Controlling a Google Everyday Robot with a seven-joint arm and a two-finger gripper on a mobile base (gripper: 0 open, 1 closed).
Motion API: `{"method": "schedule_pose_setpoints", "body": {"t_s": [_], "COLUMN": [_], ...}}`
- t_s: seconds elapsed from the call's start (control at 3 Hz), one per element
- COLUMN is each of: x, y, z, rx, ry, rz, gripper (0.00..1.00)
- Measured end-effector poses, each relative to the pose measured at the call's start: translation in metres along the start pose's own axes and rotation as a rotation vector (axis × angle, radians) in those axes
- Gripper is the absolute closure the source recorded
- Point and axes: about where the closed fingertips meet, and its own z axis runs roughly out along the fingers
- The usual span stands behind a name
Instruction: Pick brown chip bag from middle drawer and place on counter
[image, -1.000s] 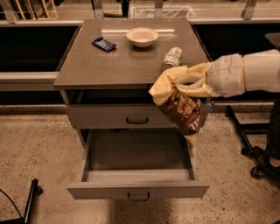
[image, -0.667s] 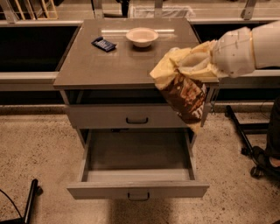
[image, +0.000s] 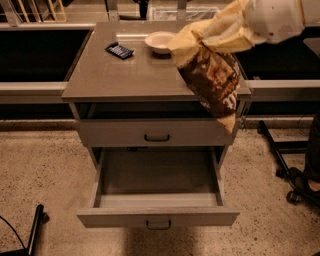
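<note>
My gripper (image: 239, 31) is at the top right, above the right edge of the counter (image: 125, 77). It is shut on the yellow-tan top end of the brown chip bag (image: 216, 80). The bag hangs down tilted in the air, over the counter's right front corner, and its lower end reaches in front of the upper drawer front. The middle drawer (image: 157, 200) is pulled wide open below, and nothing shows inside it.
A small dark blue packet (image: 119, 50) and a white bowl (image: 159, 41) sit at the back of the counter. The upper drawer front (image: 125, 132) is closed. Chair legs with castors (image: 292, 175) stand on the floor at the right. A black bar (image: 35, 227) lies at the bottom left.
My gripper has risen with the chip bag, from just above counter height to well above it. The bag now hangs over the counter's right front corner and hides the can.
</note>
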Motion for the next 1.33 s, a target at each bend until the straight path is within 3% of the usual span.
{"method": "schedule_pose_setpoints", "body": {"t_s": [0.33,0.67,1.0,1.33], "x": [-0.045,-0.082,-0.082,-0.081], "y": [-0.032,-0.051,-0.051,-0.068], "z": [0.014,0.046,0.046,0.067], "rx": [-0.031,-0.069,-0.069,-0.075], "ry": [0.009,-0.021,-0.021,-0.004], "rz": [-0.016,-0.019,-0.019,0.019], "gripper": [1.00,1.00,1.00,1.00]}}
